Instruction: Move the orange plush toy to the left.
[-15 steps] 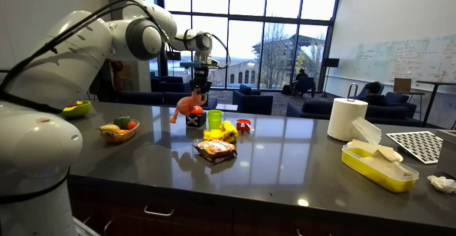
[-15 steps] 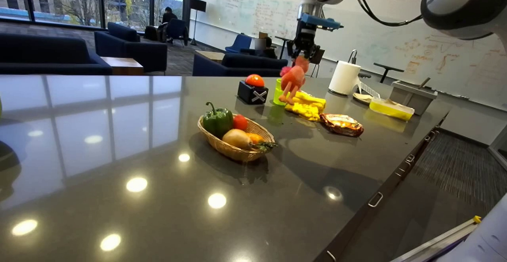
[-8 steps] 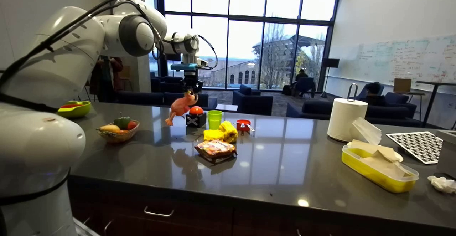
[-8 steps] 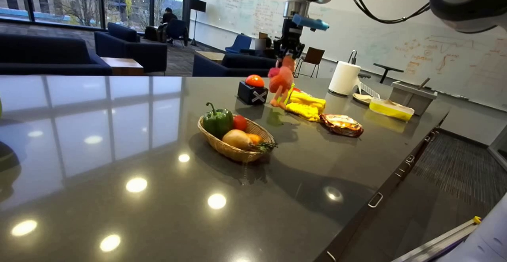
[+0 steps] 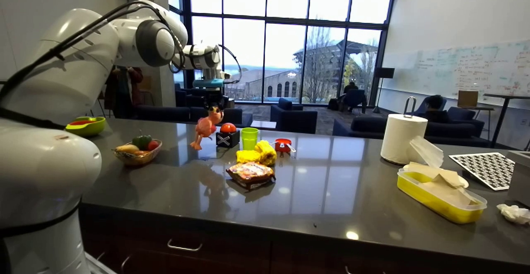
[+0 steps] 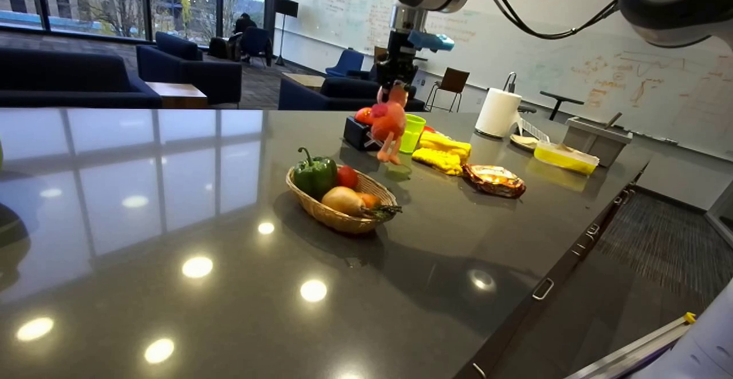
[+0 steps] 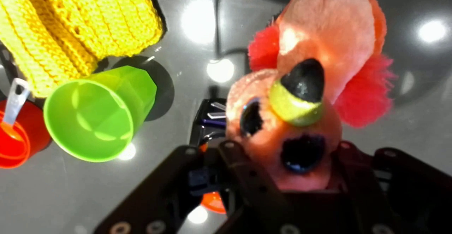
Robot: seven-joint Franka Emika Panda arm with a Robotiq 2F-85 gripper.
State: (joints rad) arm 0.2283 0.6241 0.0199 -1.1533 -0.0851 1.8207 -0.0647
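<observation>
the toy (image 5: 205, 127) has come leftward and lower in both exterior views, away from the cup (image 5: 249, 139) and toward the basket (image 6: 320, 214); the carry seems under way, with setting down to come; it hangs over the counter (image 5: 165, 191), head pinched in the gripper (image 7: 287, 151); in the wrist view head and gripper hide most of the button (image 7: 207, 126), and the legs are nearly all cut off; the feet's clearance is hard to judge.

I hold the orange plush toy (image 7: 330, 78) by its black-eyed head in my pincer (image 7: 287, 149), red tufts at its sides. In an exterior view it hangs tilted over the desk (image 5: 178, 191), feet lowest, between near and far edges.
</observation>
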